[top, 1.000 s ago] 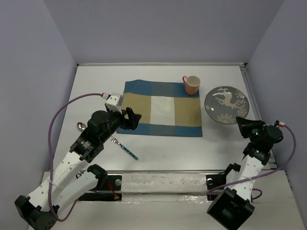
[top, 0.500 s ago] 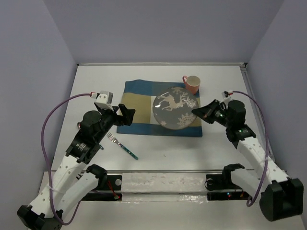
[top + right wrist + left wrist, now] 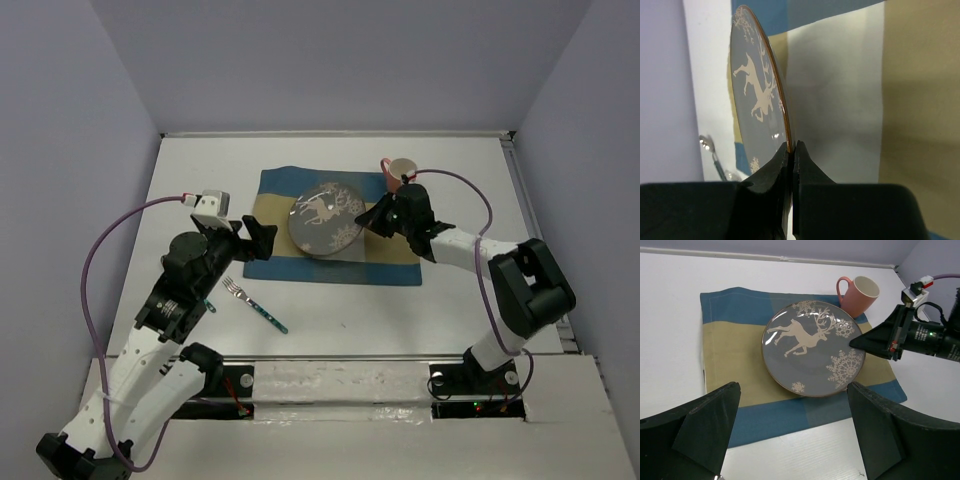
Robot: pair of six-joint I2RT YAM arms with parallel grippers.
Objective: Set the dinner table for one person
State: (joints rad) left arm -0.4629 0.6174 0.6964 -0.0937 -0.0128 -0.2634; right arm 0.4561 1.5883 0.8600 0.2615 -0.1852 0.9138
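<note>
Grey plate (image 3: 322,220) clamped by right pincer (image 3: 369,216), arm stretched over placemat (image 3: 275,188).

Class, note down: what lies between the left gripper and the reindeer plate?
Only a strip of checked placemat lies between the left gripper and the plate; the top external view shows it best.

plate (image 3: 810,347): glossy glaze | placemat (image 3: 730,352): matt cloth | dinner table (image 3: 670,315): matt, smooth

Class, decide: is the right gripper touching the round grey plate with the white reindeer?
Touching. The right wrist view shows the right gripper pinching the rim of the round grey reindeer plate, no gap.
</note>
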